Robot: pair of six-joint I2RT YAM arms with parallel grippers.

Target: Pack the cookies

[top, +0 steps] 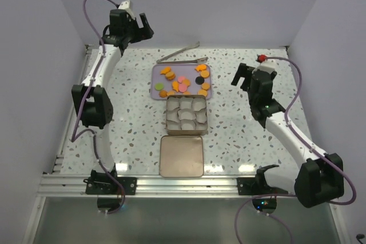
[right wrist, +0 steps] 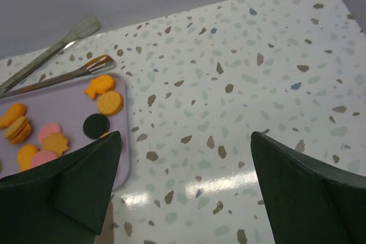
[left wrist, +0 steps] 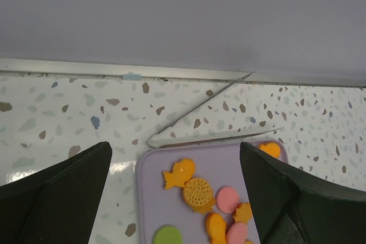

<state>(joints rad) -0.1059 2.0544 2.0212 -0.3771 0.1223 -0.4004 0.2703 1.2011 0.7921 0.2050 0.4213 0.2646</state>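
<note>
The cookies point(top: 182, 80) lie on a lilac tray point(top: 155, 87) at mid-table: mostly orange, some pink, one green point(top: 158, 86), one black point(top: 199, 80). They also show in the left wrist view point(left wrist: 198, 191) and the right wrist view point(right wrist: 108, 102). A square metal tin point(top: 186, 113) with white paper cups stands just in front of the tray. My left gripper point(top: 139, 27) is open and empty, raised at the back left. My right gripper point(top: 242, 78) is open and empty, above the table to the right of the tray.
The tin's flat lid point(top: 182, 155) lies in front of the tin. Metal tongs point(top: 182, 55) lie behind the tray, near the back wall. White walls close in the left, right and back. An aluminium rail point(top: 171, 185) runs along the near edge.
</note>
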